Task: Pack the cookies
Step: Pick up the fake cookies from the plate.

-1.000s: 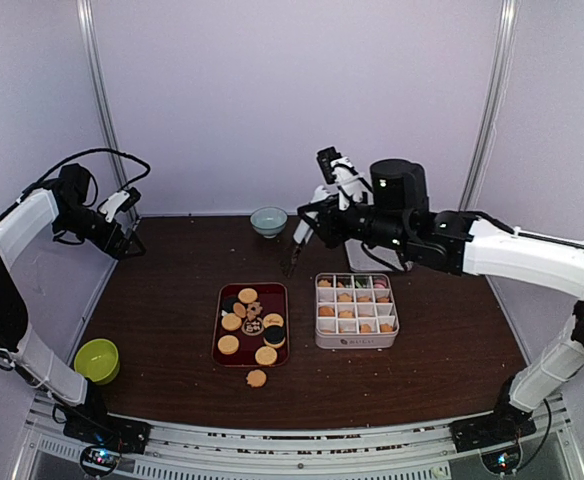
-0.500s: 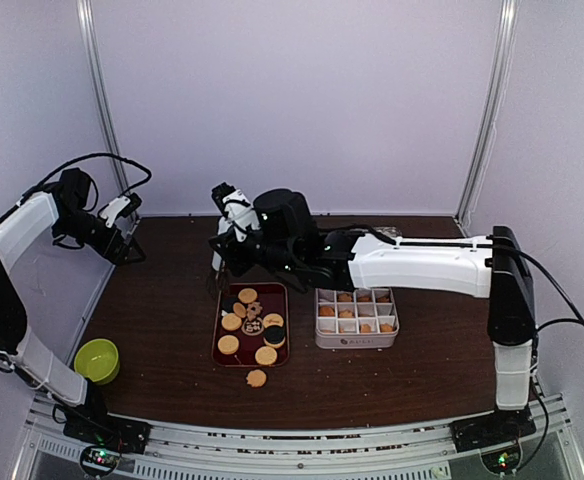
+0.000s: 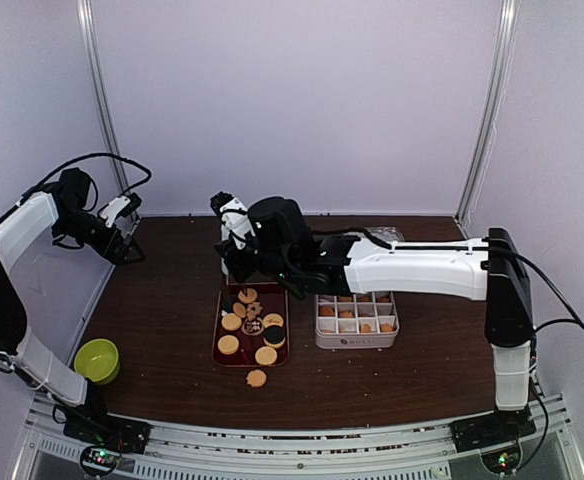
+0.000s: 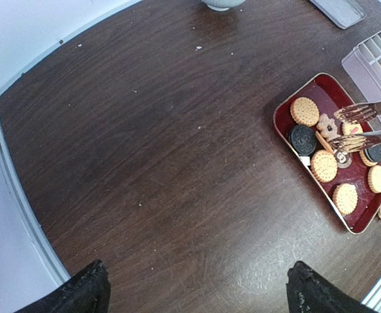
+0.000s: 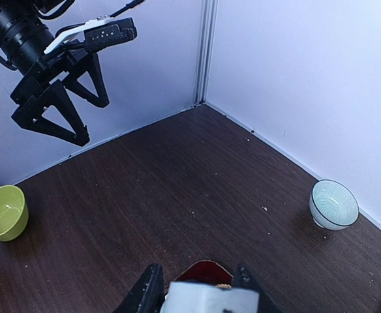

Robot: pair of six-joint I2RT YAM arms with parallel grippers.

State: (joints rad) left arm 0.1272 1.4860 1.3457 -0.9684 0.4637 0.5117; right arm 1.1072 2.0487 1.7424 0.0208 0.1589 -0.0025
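The cookies [image 3: 250, 322] lie on a dark red tray [image 3: 279, 290]: round golden ones, a couple of dark ones and a flower-shaped one. They also show in the left wrist view [image 4: 324, 165]. One golden cookie [image 3: 257, 378] lies on the table in front of the tray. A white compartment box [image 3: 357, 315] holding more cookies stands right of the tray. My right gripper [image 3: 234, 262] is shut on metal tongs [image 4: 363, 124], whose forked tips hover slightly apart over the tray's far end. In its own view the right gripper [image 5: 200, 300] clamps a white block. My left gripper [image 3: 127, 240] is open and empty at the far left, shown in its own view [image 4: 194, 300].
A lime green bowl [image 3: 97, 360] stands at the near left. A pale blue bowl [image 5: 334, 204] stands by the back wall. A grey lid [image 4: 337, 10] lies behind the box. Crumbs dot the dark wooden table [image 3: 162, 310].
My right arm swung left from above the compartment box to above the red tray, then lowered the tongs towards the cookies. The left arm has not moved.
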